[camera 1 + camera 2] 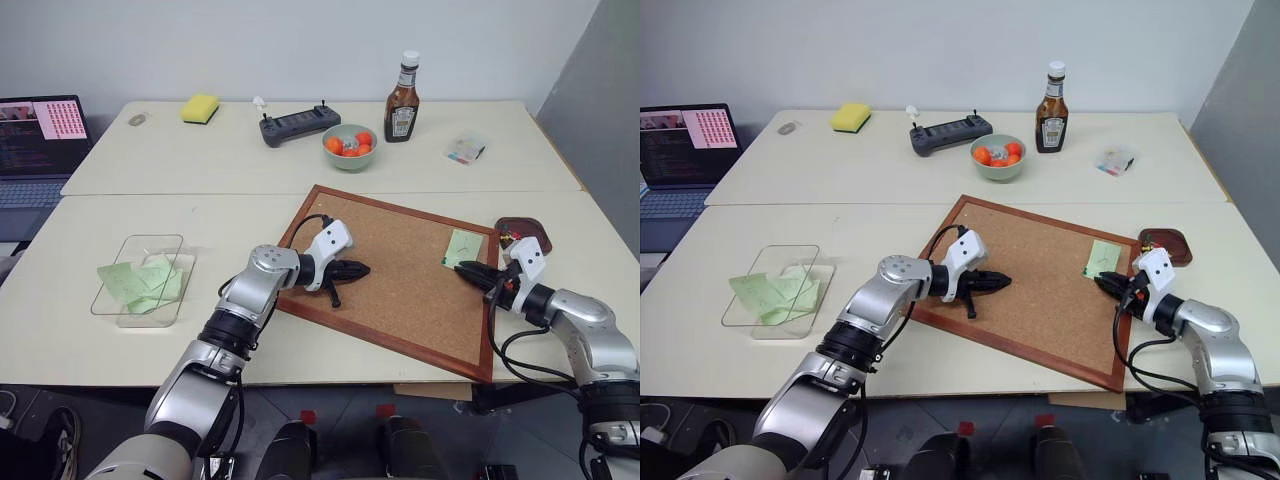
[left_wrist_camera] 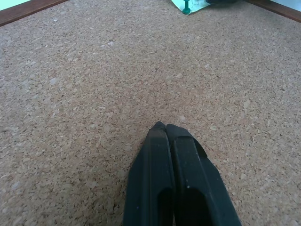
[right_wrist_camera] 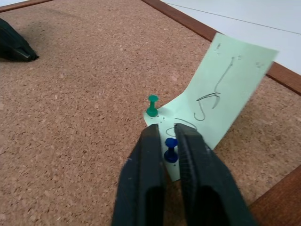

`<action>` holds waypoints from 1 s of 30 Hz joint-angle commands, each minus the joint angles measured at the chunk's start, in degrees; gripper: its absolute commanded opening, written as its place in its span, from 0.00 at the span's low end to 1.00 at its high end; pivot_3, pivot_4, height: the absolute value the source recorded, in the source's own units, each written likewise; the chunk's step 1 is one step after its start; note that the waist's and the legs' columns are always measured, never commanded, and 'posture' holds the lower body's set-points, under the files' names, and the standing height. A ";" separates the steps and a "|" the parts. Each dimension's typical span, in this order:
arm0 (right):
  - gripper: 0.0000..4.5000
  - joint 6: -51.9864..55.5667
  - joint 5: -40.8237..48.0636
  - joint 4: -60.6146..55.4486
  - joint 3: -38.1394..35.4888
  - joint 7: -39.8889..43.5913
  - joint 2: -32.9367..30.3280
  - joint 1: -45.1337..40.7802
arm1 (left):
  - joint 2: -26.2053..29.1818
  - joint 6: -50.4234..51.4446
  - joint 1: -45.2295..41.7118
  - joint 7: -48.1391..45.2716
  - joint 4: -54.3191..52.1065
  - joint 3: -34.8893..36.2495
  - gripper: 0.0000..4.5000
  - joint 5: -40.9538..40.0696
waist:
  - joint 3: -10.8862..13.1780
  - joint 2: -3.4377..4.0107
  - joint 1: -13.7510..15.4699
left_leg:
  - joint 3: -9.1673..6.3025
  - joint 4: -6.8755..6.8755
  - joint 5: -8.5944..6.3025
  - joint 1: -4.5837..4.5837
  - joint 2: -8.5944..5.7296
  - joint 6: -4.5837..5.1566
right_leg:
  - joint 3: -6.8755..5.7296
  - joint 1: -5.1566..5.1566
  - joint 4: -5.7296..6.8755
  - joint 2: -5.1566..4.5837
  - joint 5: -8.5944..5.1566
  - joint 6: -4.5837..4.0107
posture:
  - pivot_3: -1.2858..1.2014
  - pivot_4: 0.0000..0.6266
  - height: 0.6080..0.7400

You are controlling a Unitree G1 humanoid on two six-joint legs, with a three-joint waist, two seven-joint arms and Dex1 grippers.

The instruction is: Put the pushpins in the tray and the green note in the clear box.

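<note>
Pushpins hold the green note (image 3: 221, 89) on the cork board (image 1: 400, 290). A blue pin (image 3: 170, 150) sits between the two fingers of the right gripper (image 3: 169, 134), which are squeezed onto it. A green pin (image 3: 152, 106) stands just past the fingertips, stuck through the note's corner. The far side of the note curls up off the board. The tray (image 1: 528, 232) lies on the worktop (image 1: 200, 220) just behind the right gripper, beside the board's edge, with small bits inside. The left gripper (image 1: 352, 270) is clenched shut with nothing in it, low over the middle of the board. The clear box (image 1: 140, 280) sits well off to the left gripper's outer side, with green notes inside it.
</note>
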 commanded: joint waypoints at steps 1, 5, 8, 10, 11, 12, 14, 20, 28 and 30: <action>0.01 -0.92 0.60 -0.67 -1.42 -0.29 0.16 -0.94 | 0.12 0.31 0.32 -0.86 -0.91 -0.91 0.00 0.34 | 0.00 0.00 0.00 | 0.00 0.00 0.00 0.00 0.00 0.00 | 0.00 0.00 0.00 0.00 0.00 0.00 | 0.52 0.24 1.00; 0.01 -0.44 2.15 -1.94 -2.38 0.30 0.25 -0.64 | 0.11 0.13 0.28 -0.69 -0.55 -1.00 0.00 0.57 | 0.00 0.00 0.00 | 0.01 0.00 0.00 0.00 0.00 0.00 | 0.01 0.00 0.00 0.00 0.00 0.00 | 0.52 0.24 1.00; 0.01 0.02 3.97 -3.92 -3.98 0.02 0.43 -0.42 | 0.16 0.16 0.36 -0.62 -0.51 -1.07 0.00 0.69 | 0.00 0.00 0.00 | 0.00 0.00 0.00 0.00 0.00 0.00 | 0.00 0.00 0.00 0.00 0.00 0.00 | 0.52 0.24 1.00; 0.01 0.58 4.84 -5.17 -5.24 -0.80 0.35 -0.53 | 0.23 0.33 0.48 -0.69 -0.68 -1.12 0.00 0.67 | 0.00 0.00 0.01 | 0.00 0.00 0.00 0.00 0.00 0.00 | 0.01 0.00 0.00 0.00 0.00 0.00 | 0.52 0.24 1.00; 0.01 1.04 5.32 -5.91 -5.90 -1.15 0.30 -0.54 | 0.21 0.36 0.48 -0.69 -0.66 -1.14 0.00 0.68 | 0.00 0.00 0.01 | 0.00 0.00 0.00 -0.01 0.00 0.00 | 0.01 0.00 0.00 0.00 0.00 0.00 | 0.52 0.24 1.00; 0.01 1.46 5.63 -6.57 -6.37 -1.49 0.23 -0.47 | 0.21 0.41 0.51 -0.70 -0.69 -1.15 0.00 0.67 | 0.00 0.00 0.02 | 0.00 0.00 0.00 -0.01 -0.01 0.00 | 0.01 0.00 0.00 -0.01 0.00 0.00 | 0.52 0.24 1.00; 0.01 1.86 5.90 -7.41 -6.72 -1.87 0.00 -0.23 | 0.18 0.43 0.50 -0.72 -0.62 -1.20 0.00 0.70 | 0.00 0.00 0.06 | 0.00 0.00 0.00 -0.01 -0.01 0.00 | 0.01 0.00 0.00 -0.02 0.00 0.00 | 0.52 0.24 1.00; 0.01 2.46 5.88 -8.46 -7.59 -3.34 0.33 0.05 | -0.10 0.15 0.19 -0.77 -0.06 -1.29 0.00 0.79 | 0.00 0.01 0.06 | 0.00 0.00 0.00 -0.01 -0.02 0.00 | 0.01 0.00 0.00 -0.02 0.00 0.00 | 0.52 0.24 1.00; 0.01 2.44 5.07 -9.40 -7.26 -3.91 0.17 0.37 | -0.39 -0.08 -0.22 -0.79 0.59 -1.24 0.00 0.85 | 0.00 0.00 0.07 | -0.02 0.01 0.00 -0.01 -0.02 0.00 | -0.02 0.01 0.00 -0.02 0.00 0.00 | 0.52 0.24 1.00; 0.01 2.43 5.10 -9.39 -7.34 -3.98 0.18 0.24 | -0.37 -0.09 -0.24 -0.78 0.64 -1.27 0.00 0.92 | 0.00 0.00 0.07 | -0.01 0.01 0.00 -0.01 -0.02 0.00 | -0.01 0.00 0.00 -0.02 0.00 0.00 | 0.52 0.24 1.00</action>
